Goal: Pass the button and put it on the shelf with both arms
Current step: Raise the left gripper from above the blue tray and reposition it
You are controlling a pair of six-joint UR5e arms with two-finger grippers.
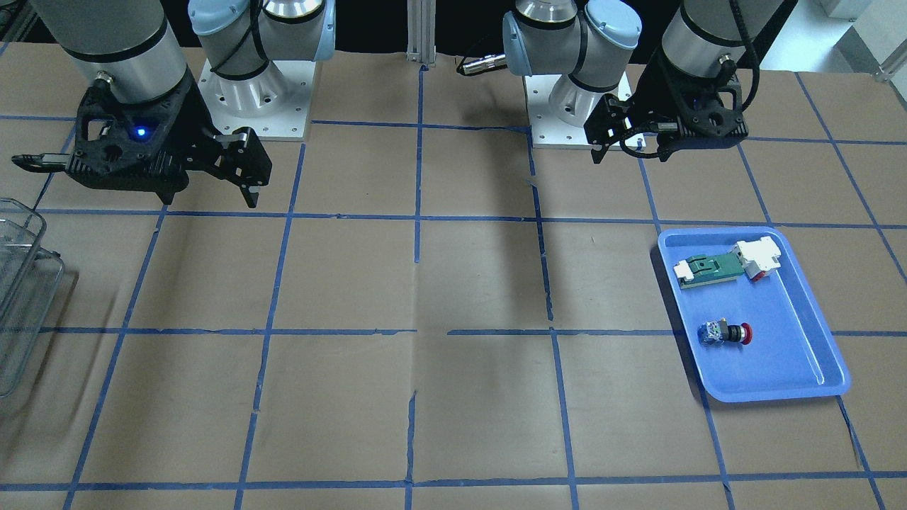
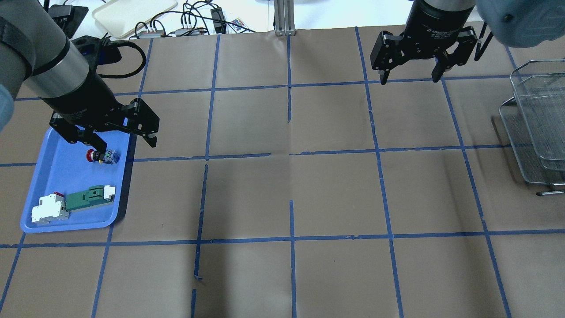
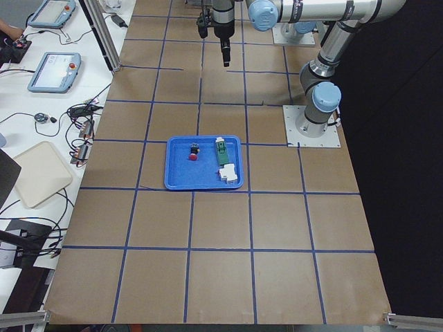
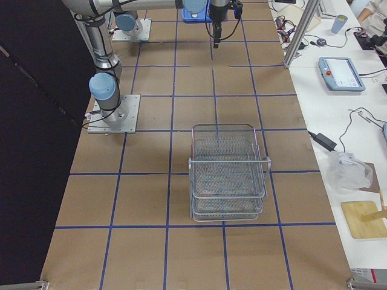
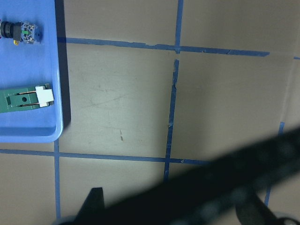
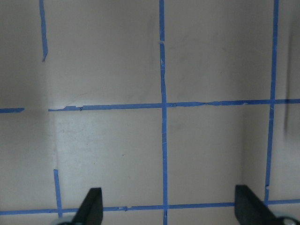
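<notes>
**Button lies in the tray, both grippers empty**

At the left end of the table (image 2: 309, 190) sits a blue tray (image 2: 48, 185). The button (image 2: 102, 156) lies on its side in the tray's far half, with its red cap pointing left and its blue-white block pointing right. A green-and-white module (image 2: 88, 198) lies in the near half, apart from the button.

The left gripper (image 2: 126, 145) hangs above the tray's far right corner with its fingers spread wide and nothing between them. From overhead one fingertip lines up just beside the button. The front-facing view shows the gripper raised well clear of the tray, so it does not touch the button.

The middle of the table shows brown paper crossed by blue tape lines.

Further right, over the far part of the table, the right gripper (image 2: 410, 79) points down, its fingers also parted and holding nothing.

The wire-mesh shelf (image 2: 527, 119) stands at the right end, well apart from the button.
</notes>
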